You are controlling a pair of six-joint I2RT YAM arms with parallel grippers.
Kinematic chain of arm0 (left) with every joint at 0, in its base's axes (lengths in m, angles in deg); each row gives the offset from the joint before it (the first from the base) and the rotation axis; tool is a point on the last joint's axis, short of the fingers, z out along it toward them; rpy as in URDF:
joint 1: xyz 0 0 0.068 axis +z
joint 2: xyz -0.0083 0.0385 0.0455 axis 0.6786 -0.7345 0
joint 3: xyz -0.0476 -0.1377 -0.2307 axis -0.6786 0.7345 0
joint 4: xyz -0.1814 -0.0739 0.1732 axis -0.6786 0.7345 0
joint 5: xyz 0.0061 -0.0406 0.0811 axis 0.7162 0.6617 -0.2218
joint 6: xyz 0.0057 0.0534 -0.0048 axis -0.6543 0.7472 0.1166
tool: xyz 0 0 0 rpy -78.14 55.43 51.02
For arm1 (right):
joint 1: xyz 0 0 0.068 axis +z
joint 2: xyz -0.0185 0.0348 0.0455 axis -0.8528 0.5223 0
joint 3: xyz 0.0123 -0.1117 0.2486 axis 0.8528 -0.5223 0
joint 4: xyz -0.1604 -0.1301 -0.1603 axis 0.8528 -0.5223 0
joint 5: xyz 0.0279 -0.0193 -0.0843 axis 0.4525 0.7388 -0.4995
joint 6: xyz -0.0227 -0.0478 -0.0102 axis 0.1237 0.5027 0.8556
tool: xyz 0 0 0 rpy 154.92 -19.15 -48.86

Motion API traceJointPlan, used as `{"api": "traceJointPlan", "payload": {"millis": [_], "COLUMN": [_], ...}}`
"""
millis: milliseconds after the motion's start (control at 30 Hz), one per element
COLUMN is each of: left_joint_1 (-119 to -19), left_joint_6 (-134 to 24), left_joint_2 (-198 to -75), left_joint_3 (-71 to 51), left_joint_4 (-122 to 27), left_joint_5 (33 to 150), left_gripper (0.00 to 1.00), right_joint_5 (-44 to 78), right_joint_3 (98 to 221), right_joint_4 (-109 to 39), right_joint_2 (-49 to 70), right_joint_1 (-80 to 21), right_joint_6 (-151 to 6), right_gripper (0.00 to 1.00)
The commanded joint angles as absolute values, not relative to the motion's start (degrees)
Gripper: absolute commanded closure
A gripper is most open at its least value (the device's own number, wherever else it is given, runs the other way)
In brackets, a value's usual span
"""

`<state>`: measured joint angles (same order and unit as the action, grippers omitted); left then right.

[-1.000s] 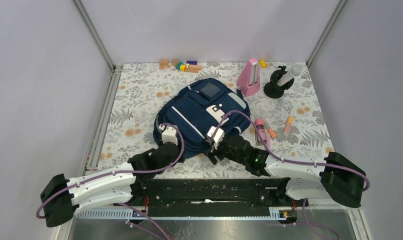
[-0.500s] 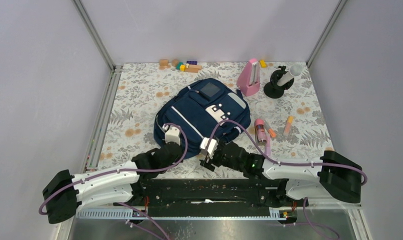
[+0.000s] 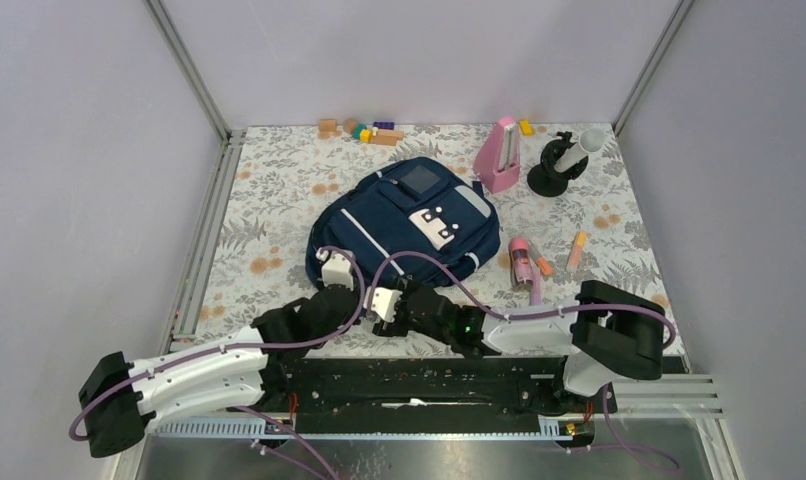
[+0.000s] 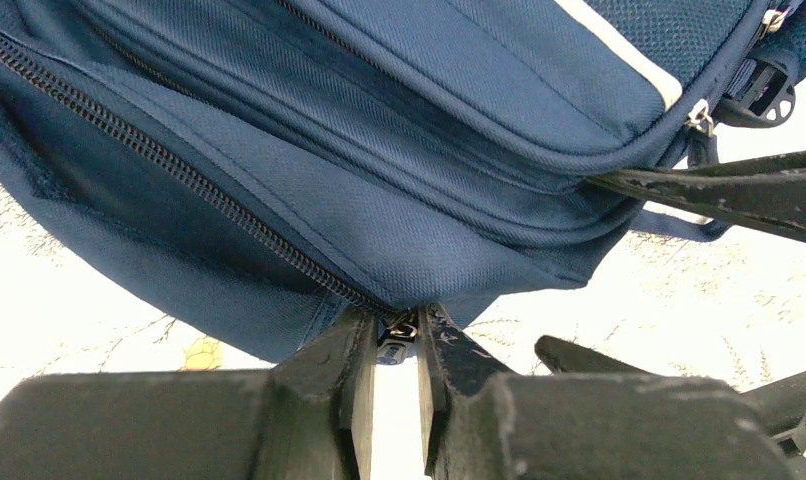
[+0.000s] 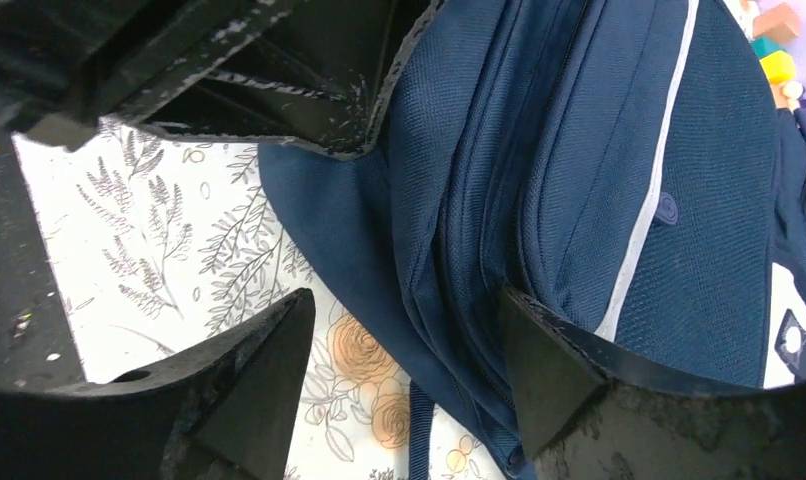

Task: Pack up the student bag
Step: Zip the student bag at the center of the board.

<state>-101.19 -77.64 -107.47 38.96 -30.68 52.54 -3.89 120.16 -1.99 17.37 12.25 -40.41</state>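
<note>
1. Navy fabric, the student bag (image 3: 404, 225) lies flat in the middle of the counter (image 3: 279, 180), its zip looking closed.
2. The left tool (image 4: 396, 352) pinches the zip pull (image 4: 400, 328) at the bag's near edge, so opening is the step in hand.
3. The right tool (image 5: 404, 345) is spread around the near edge, holding nothing.
4. Next, likely: draw the pull along the zip while the fabric is steadied.

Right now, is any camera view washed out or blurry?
Left wrist view: the floral tablecloth is blown out white, the navy blue striped fabric backpack sharp. Right wrist view: the black right gripper is a dark silhouette. Top view: evenly lit, no glare.
</note>
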Motion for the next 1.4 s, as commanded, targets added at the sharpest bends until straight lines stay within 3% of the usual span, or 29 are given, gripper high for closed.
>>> {"api": "traceJointPlan", "payload": {"millis": [0, 33, 100, 133, 167, 200, 500, 767, 1367], "left_joint_1": [-101.29, -101.34, -101.28, -101.27, -101.27, -101.27, -101.27, -101.2, -100.86], "left_joint_6": [-76.76, -76.72, -76.31, -76.15, -76.08, -76.1, -74.63, -71.68, -80.98], "left_joint_2": [-104.43, -103.82, -102.64, -102.18, -101.5, -101.03, -102.13, -104.67, -108.94], "left_joint_3": [37.66, 37.7, 37.6, 37.5, 37.32, 37.15, 31.37, 28.35, 27.08], "left_joint_4": [-30.97, -30.67, -30.26, -30.1, -29.89, -29.61, -22.2, -21.16, -12.44], "left_joint_5": [52.26, 52.27, 52.49, 52.75, 53.06, 53.21, 53.83, 61.3, 37.08], "left_gripper": [1.0, 1.0, 1.0, 1.0, 1.0, 1.0, 1.0, 1.0, 1.0], "right_joint_5": [-10.15, -11.26, -13.5, -14.48, -15.67, -17.09, -22.42, -25.09, -27.49], "right_joint_3": [126.01, 126.59, 126.47, 125.89, 125.1, 124.45, 117.09, 113.37, 109.73], "right_joint_4": [3.1, 3.22, 4.73, 5.95, 6.76, 7.33, 3.08, 1.88, 2.65], "right_joint_2": [21.16, 21.84, 22.74, 22.96, 22.93, 22.54, 14.0, 10.74, 6.22], "right_joint_1": [12.46, 12.46, 12.41, 12.47, 12.44, 12.41, 12.41, 12.33, 12.32], "right_joint_6": [-36.37, -36.11, -35.47, -35.15, -34.97, -34.65, -34.37, -34.66, -37.42], "right_gripper": [0.27, 0.34, 0.64, 0.73, 0.91, 1.0, 1.0, 1.0, 1.0]}}
